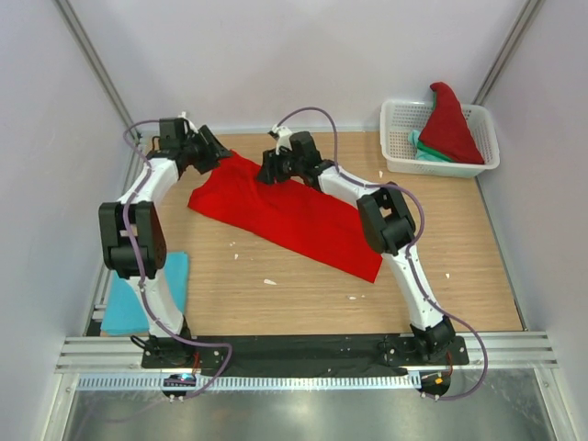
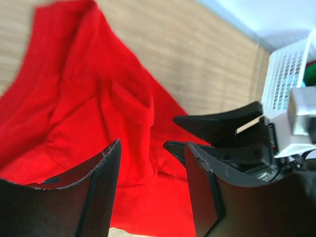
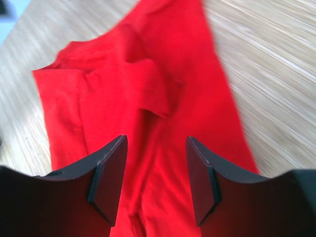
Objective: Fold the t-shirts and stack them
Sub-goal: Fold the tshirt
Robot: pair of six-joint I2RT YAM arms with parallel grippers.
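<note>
Red t-shirt (image 1: 294, 216): lies spread flat on the wooden surface (image 1: 303, 299), a long band running slantwise from far left to near right; a soft crease and a turned-over flap show near its far end.
Left end effector (image 2: 153, 145): over the shirt's far-left corner. Jaws stand apart, nothing pinched between them, red cloth visible below through the gap.
Right end effector (image 3: 155, 139): over the shirt's far edge, just beside the left one. Jaws likewise apart and holding nothing, the folded flap of red cloth lying ahead of the fingers (image 3: 108, 173).
Contact: whether either set of fingertips touches the cloth cannot be told.
Basket (image 1: 397, 138): white plastic lattice, far-right corner of the surface, well apart from the spread shirt.
Second red t-shirt (image 1: 448, 124): bunched in the basket — its peak rises above the rim.
Teal-green t-shirt (image 1: 425, 150): in the basket, mostly under the red one, only an edge showing.
Light blue t-shirt (image 1: 121, 312): lies at the near-left edge of the surface beside the left arm's base — partly hidden by that arm.
</note>
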